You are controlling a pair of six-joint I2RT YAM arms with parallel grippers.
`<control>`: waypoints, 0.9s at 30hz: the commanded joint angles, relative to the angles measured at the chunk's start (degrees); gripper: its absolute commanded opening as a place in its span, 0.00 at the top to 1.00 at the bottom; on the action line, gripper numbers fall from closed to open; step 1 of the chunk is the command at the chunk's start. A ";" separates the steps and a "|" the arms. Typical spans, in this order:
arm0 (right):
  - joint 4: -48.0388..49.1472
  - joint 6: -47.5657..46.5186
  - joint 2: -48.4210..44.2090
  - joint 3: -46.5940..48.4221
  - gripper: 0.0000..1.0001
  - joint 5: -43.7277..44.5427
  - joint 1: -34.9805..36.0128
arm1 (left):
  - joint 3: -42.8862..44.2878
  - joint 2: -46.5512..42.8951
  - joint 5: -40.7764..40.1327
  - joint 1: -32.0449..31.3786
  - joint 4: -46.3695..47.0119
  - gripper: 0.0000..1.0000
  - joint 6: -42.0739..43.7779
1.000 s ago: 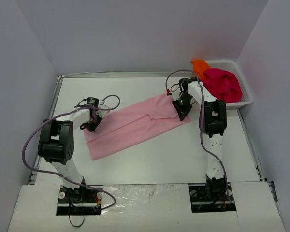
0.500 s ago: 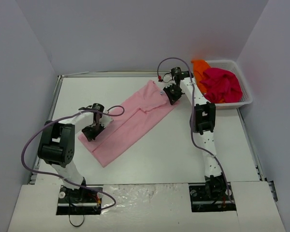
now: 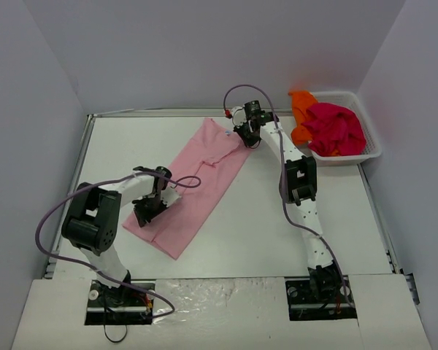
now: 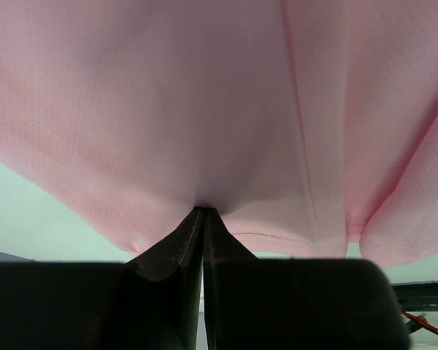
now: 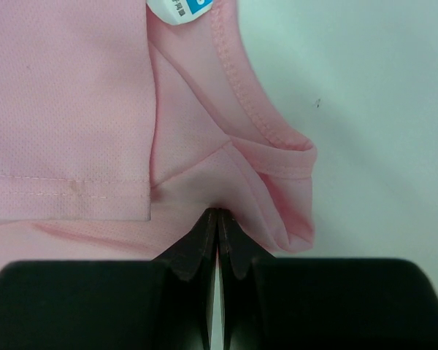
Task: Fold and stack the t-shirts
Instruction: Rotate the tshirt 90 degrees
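Two claws have hold of one garment. Nearest me, the left gripper (image 3: 145, 212) is clenched on the near end of the pink shirt (image 3: 204, 175); its wrist camera shows the black fingertips (image 4: 193, 222) pressed together with a pinch of cloth drawn up between them and the rest hanging in soft folds above.

The shirt is already folded lengthwise into a long narrow band on the white table (image 3: 277, 219). A second ago that band lay nearly crosswise, left to right. Now it runs on a steep diagonal, its near end toward the left arm's base and its far end up by the back edge. The left claw has pulled in toward me while the other has swept away and to the left, so the strip has swung round between them.

At the far end, the right gripper (image 3: 246, 135) is also shut tight on the cloth, at the collar; its wrist view shows the stitched neckline and a bit of the white label (image 5: 179, 9) just past the tips.

I take it the turn sets the band in line for a crosswise fold, one end brought over onto the other. That fold is not yet made.

Farthest off, at the back right, the white basket (image 3: 350, 159) holds a magenta shirt (image 3: 337, 127) and an orange shirt (image 3: 301, 102), both bunched and waiting.
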 commanded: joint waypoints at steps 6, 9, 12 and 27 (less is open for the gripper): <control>2.77 1.91 -0.34 -1.99 1.00 2.04 0.02 | 0.97 -3.59 2.65 -4.06 -3.21 0.98 -1.48; 4.61 2.52 -3.93 -5.15 1.00 1.51 -0.07 | 3.08 -8.42 2.74 -4.06 -2.94 0.98 -1.04; 6.90 3.05 -7.36 -7.18 1.00 1.60 0.11 | 6.68 -13.25 2.74 -3.71 -2.94 0.98 -0.16; 6.73 3.40 -6.50 -10.44 1.00 0.63 0.81 | 17.24 -26.26 8.89 18.08 -6.37 0.98 4.85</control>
